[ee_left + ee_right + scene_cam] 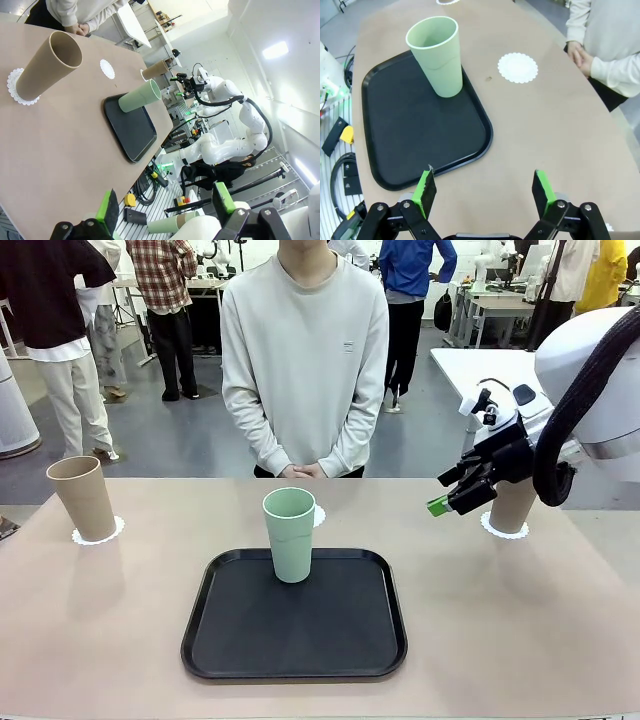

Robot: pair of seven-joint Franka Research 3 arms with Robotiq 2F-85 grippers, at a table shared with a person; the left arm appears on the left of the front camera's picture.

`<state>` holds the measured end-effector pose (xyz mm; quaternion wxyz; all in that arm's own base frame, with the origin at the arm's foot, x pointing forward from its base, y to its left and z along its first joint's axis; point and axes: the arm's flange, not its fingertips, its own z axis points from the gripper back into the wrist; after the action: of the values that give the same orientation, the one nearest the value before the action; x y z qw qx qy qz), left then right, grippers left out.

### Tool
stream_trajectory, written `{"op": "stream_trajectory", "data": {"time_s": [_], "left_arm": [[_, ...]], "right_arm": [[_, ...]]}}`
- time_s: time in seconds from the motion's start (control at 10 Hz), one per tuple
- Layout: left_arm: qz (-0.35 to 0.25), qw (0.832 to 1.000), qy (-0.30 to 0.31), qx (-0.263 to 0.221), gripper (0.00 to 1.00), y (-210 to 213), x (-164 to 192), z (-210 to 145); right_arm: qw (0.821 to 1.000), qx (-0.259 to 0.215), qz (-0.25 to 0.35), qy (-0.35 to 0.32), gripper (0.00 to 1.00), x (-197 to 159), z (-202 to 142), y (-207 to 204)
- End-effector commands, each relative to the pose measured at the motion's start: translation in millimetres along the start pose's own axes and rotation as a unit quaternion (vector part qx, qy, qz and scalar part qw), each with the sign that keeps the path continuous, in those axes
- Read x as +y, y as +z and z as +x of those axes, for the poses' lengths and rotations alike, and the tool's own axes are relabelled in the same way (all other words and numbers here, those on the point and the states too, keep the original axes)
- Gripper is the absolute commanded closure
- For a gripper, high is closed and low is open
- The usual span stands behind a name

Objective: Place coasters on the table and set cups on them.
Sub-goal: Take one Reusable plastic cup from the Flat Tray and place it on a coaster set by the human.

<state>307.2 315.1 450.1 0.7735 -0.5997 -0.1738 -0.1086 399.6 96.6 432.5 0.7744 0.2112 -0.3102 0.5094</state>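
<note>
Mint cup [290, 533] upright on tray [294, 655], mouth up; behind, seemingly bare coaster [518, 67].

In the front view, the middle coaster [318, 516] is mostly hidden behind the mint green cup [290, 534], and the right tan cup [511, 508] is partly covered by the right gripper [447, 492]. The table [110, 620] is cut off by the bottom edge. The person's hands [297, 471] are partly hidden behind the table's far edge.
</note>
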Motion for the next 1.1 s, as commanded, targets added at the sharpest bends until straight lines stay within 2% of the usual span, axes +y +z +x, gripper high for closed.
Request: {"op": "stream_trajectory", "data": {"time_s": [0.0,0.8,0.9,1.0], "left_arm": [[-0.004,1.0,-0.002,-0.001,0.0,1,-2,0],[-0.004,1.0,-0.002,-0.001,0.0,1,-2,0],[-0.004,1.0,-0.002,-0.001,0.0,1,-2,0],[-0.004,1.0,-0.002,-0.001,0.0,1,-2,0]], "right_arm": [[1.0,0.022,0.008,-0.003,0.0,-1,6,4],[1.0,0.014,0.002,0.006,0.0,-1,2,2],[0.995,-0.025,0.035,0.085,0.0,-3,10,-18],[0.988,-0.046,0.066,0.132,0.0,-6,13,-51]]}}
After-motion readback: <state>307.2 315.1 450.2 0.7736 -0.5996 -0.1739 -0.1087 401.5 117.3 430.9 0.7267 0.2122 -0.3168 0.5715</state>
